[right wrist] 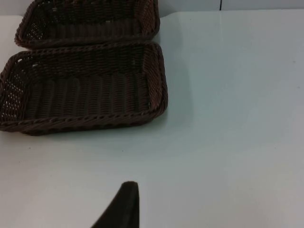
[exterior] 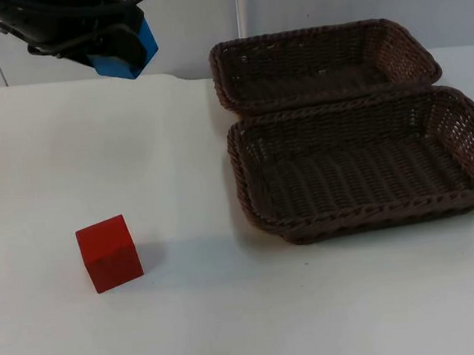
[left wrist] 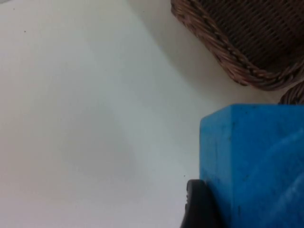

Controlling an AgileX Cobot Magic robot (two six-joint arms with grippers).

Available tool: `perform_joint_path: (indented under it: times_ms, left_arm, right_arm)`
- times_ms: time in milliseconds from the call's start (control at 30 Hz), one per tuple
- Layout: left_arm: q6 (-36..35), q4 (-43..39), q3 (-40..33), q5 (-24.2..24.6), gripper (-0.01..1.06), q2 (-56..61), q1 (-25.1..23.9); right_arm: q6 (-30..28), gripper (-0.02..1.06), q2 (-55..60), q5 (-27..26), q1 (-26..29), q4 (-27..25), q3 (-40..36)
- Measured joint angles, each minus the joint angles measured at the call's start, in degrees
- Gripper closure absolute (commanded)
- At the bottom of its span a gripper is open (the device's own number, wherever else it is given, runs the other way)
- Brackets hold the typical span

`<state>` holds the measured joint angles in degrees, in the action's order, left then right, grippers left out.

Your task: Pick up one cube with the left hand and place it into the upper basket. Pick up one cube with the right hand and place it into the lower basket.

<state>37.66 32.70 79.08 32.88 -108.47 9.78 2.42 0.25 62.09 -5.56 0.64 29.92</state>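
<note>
Blue cube [exterior: 130, 52] sits clamped in left tool [exterior: 113, 47], left of upper basket [exterior: 237, 82].

table: white top [exterior: 257, 309] | wall: grey partition [exterior: 330, 3] behind far edge | light: even, soft shadows

Setting: robot lab / test bench, not a home. Evidence: plain white table top [exterior: 233, 327] ending at grey partition wall [exterior: 330, 3]; no furnishings or household items. Props staged for exercise only: red cube [exterior: 108, 253], blue cube [exterior: 130, 52], two brown wicker baskets [exterior: 471, 198] set touching.
</note>
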Motion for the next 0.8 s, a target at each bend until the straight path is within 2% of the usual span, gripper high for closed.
perform_joint_path:
  times_ms: [800]
  left_arm:
    - [0.00,0.81,1.28,-1.25,1.05,-0.48,0.35]
  right_arm:
    - [0.00,-0.01,0.00,0.00,0.00,0.00,0.00]
